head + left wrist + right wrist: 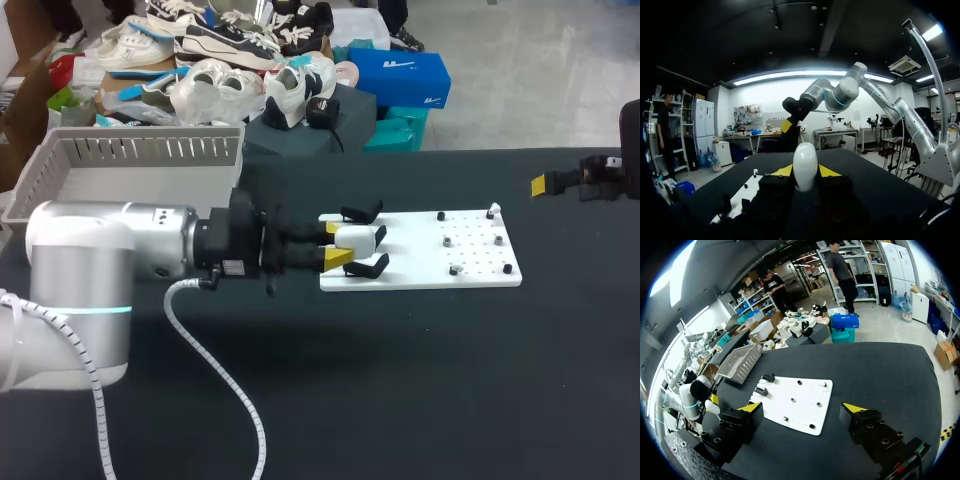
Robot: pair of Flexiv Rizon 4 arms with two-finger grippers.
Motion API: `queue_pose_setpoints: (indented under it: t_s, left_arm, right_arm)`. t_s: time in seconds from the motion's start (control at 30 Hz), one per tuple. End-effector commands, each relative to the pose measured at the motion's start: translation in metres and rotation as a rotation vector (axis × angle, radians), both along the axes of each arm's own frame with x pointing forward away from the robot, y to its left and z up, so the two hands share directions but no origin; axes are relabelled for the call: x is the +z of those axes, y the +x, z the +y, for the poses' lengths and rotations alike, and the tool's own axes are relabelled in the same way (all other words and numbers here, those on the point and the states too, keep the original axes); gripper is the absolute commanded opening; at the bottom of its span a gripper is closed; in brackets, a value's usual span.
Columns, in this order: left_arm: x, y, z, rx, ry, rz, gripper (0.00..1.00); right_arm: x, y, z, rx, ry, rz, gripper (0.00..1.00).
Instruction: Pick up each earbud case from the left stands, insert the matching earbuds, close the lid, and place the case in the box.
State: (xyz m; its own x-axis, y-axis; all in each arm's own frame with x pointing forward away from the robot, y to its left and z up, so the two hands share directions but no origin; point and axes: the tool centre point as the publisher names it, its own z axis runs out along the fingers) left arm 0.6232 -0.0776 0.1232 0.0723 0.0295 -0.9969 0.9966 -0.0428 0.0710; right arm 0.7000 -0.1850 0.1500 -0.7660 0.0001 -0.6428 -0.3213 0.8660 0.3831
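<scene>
Grips the white earbud case (360, 238) in the left gripper (336, 243), yellow tips clamped on its near and far sides, above the black stands (362, 212) at the left end of the white board (420, 262). Seen from the left wrist, stands with long axis upright, crosswise to the closing line. Reaches in low and level from the left, wrist pointing right along the table. Calls, most likely, for a carry to the right, over the board. Shows the right gripper (804, 408) spread wide and empty, raised well right of the board, much farther from the case. Finds the grey box (150, 150) far-left, beyond the left arm.
</scene>
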Motion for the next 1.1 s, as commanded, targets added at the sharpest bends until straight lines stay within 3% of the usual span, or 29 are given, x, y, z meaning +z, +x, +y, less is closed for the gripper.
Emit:
queue_pose_setpoints:
  t_s: [0.03, 0.4, 0.77, 1.1]
  left_arm:
    - [-0.008, 0.006, -0.014, -0.039, 0.001, -0.023, 0.0]
    - [-0.018, 0.019, -0.035, -0.075, -0.002, -0.062, 0.0]
    - [-0.026, 0.028, -0.049, -0.071, 0.003, -0.049, 0.0]
    - [-0.036, 0.028, -0.054, -0.062, 0.01, 0.007, 0.0]
  right_arm:
    - [0.0, 0.0, 0.0, 0.0, 0.0, 0.0, 1.0]
    - [0.0, 0.0, 0.0, 0.0, 0.0, 0.0, 1.0]
    - [0.0, 0.0, 0.0, 0.0, 0.0, 0.0, 1.0]
    - [0.015, -0.021, 0.039, 0.124, -0.059, -0.065, 1.0]
